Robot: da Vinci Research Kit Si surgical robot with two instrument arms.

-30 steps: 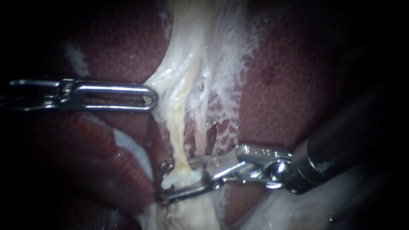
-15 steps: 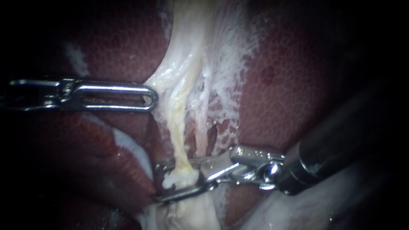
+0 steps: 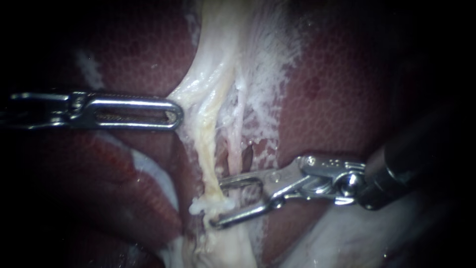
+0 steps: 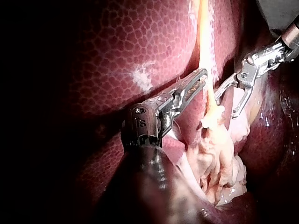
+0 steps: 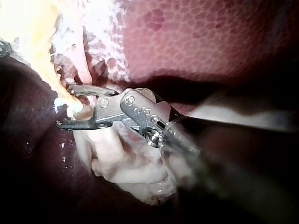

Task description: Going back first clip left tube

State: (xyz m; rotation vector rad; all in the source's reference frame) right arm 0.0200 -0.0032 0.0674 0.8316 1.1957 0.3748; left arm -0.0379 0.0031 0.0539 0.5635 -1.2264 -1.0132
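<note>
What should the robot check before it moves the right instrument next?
1. Jaws of the right instrument open: ok, a gap shows between them.
2. Those jaws free of the tube: not ok, the tube's white lump sits between their tips.
3. A clip on the tube: cannot tell, none shows clearly.
4. The left instrument out of the way: ok, it lies further along the tube, apart from the right instrument.
5. Both instruments in view: ok.
</note>
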